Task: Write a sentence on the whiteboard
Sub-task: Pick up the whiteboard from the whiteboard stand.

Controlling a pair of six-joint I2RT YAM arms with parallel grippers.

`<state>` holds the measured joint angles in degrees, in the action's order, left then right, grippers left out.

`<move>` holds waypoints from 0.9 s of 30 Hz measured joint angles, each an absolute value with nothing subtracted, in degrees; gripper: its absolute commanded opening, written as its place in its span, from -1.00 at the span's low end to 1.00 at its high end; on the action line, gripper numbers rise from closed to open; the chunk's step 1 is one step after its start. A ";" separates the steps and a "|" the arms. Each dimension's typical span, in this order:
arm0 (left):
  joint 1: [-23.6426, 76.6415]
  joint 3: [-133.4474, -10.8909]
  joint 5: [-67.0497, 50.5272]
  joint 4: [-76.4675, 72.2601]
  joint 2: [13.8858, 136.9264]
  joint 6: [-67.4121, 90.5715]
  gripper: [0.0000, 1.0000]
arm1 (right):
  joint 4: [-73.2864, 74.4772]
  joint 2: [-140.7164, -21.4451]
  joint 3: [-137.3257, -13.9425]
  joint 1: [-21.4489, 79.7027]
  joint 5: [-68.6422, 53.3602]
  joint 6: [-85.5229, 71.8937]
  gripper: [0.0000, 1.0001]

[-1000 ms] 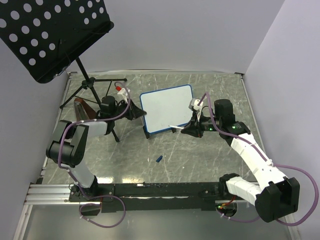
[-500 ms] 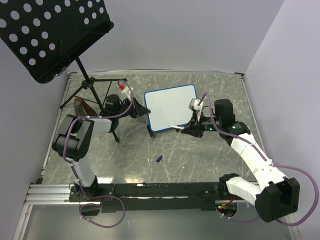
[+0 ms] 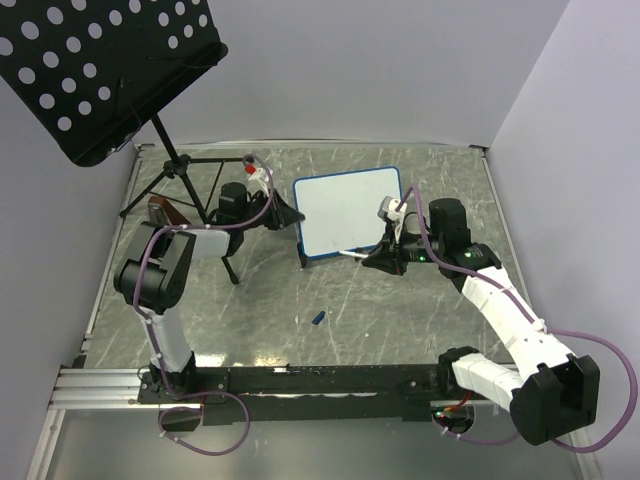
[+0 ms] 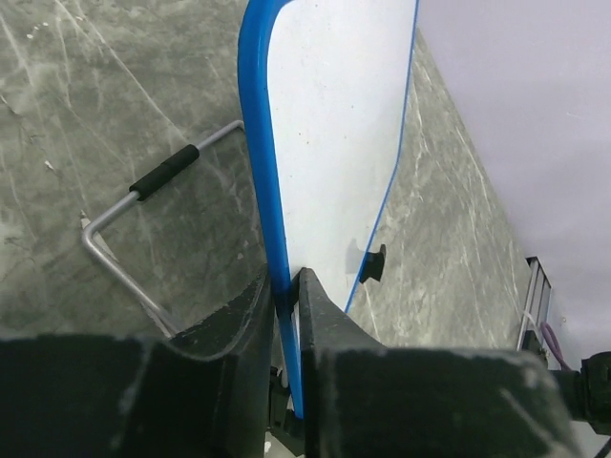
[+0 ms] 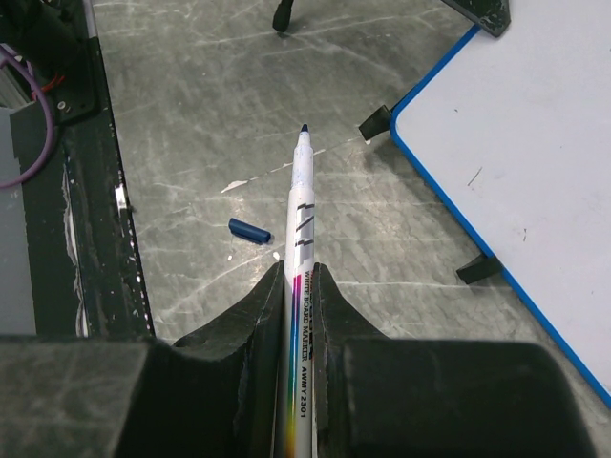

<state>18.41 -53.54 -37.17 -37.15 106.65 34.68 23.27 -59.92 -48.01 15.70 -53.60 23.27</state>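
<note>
Blue-framed whiteboard (image 3: 348,212): sitting mid-table toward the far side, between the two grippers, with its face tilted up toward the top camera.
Board face: showing plain white in all three views.
Board edge: the blue frame on the left side is running straight into the left gripper (image 4: 286,286).
Left gripper jaws: clenching on that frame edge, one dark finger on each side of the blue rim.
Board feet: two small black feet (image 5: 374,121) are sticking out along the near edge, down at the table surface.
Wire support: a bent metal leg with a black sleeve (image 4: 143,200) is lying on the table behind the board, seen from the left wrist.
Right gripper (image 5: 298,277): hovering just beside the board's near right corner, not touching it.
Right gripper jaws: gripping a whiteboard marker (image 5: 301,210) tightly; the barrel is lying along the gap between the fingers.
Marker tip: uncapped, dark blue, pointing out over bare table, apart from the board's frame.
Marker cap (image 3: 317,318): small blue piece lying loose on the table, nearer the arm bases than the board.
Table (image 3: 400,320): grey-green marbled top, carrying everything above.
Music stand (image 3: 100,70): black perforated desk, looming over the far left corner, its tripod legs standing just left of the left arm.
</note>
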 measured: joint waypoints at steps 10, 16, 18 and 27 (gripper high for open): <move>18.37 -51.20 -36.97 -44.58 110.02 35.42 -0.37 | 23.29 -59.92 -48.01 15.70 -53.60 23.44 -1.00; 18.35 -50.57 -37.36 -48.23 112.14 37.06 -0.03 | 23.31 -59.92 -48.01 15.70 -53.60 23.46 -1.00; 18.04 -50.09 -37.71 -50.17 112.40 37.87 0.14 | 23.33 -59.92 -48.01 15.70 -53.60 23.46 -1.00; 16.05 -52.01 -42.46 -56.97 116.29 42.26 0.60 | 23.40 -59.92 -48.01 15.70 -53.58 23.51 -1.00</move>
